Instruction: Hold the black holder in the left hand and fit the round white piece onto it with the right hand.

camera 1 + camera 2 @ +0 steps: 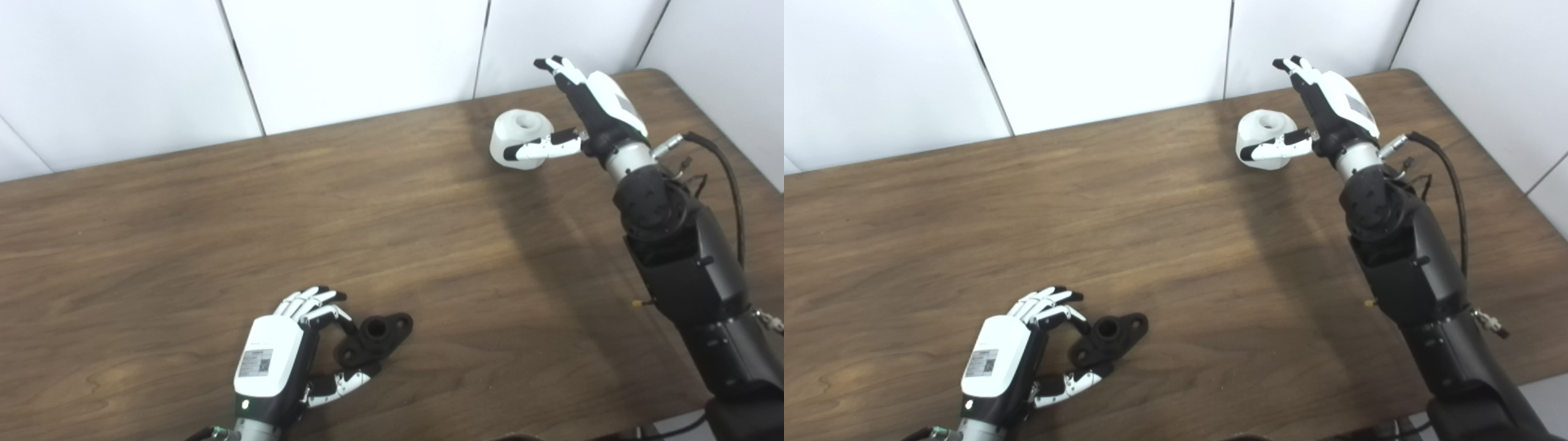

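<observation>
The black holder (375,337) lies flat on the wooden table (392,233) near the front, a flanged piece with a raised hub. My left hand (288,355) sits just left of it, open, fingers and thumb curved around its near end without closing. The round white piece (519,138) stands at the far right of the table, with a hollow in its top. My right hand (591,110) is open beside it on its right; the thumb reaches across the piece's front while the fingers point up and away.
White wall panels (367,55) stand behind the table's far edge. The table's right edge runs close behind the right arm (686,263), where a black cable (729,177) loops out. A dark shadow band crosses the wood below the white piece.
</observation>
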You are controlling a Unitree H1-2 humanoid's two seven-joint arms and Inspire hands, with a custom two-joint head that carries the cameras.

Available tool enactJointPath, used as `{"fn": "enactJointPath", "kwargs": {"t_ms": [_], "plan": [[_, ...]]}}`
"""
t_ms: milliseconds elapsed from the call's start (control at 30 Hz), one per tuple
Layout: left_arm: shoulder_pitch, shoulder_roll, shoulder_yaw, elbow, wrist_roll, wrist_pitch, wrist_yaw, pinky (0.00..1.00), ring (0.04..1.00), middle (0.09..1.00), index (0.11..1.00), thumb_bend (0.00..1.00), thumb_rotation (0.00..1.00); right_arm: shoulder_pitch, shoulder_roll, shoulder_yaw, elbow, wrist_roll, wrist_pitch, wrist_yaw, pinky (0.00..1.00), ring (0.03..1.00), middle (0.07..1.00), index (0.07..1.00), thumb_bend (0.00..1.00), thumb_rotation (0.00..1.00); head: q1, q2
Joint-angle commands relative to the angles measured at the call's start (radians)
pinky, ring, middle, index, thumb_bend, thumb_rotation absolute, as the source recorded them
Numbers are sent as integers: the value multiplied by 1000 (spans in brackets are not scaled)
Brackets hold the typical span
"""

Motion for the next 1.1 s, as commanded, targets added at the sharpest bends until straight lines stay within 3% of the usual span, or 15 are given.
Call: {"fn": "enactJointPath", "kwargs": {"t_ms": [0,200,300,567,933,1067], "plan": [[52,39,-6,86,7,7,-48,827,841,777,489,517,45,-80,-41,4,19,-29,-13,-8,969,1000,1000,933,817,288,-1,1],[55,38,-7,87,7,8,-45,832,846,779,489,517,45,-162,-72,56,128,-74,-10,16,1000,1000,1000,901,854,276,-9,-6],[55,37,-6,85,5,11,-49,836,847,780,489,517,45,-191,-83,75,160,-116,3,65,1000,1000,1000,863,872,295,-10,-6],[51,33,-7,84,8,10,-45,829,842,777,489,517,45,-236,-70,49,188,-266,5,250,1000,1000,1000,796,955,279,-7,-8],[42,35,-6,83,16,8,-40,821,843,779,489,517,45,-264,-43,27,209,-406,6,404,1000,1000,1000,800,995,312,-37,-16],[40,35,-7,85,27,8,-35,820,840,776,489,517,45,-271,-38,30,221,-423,6,420,1000,1000,1000,797,1000,347,-39,-18]]}}
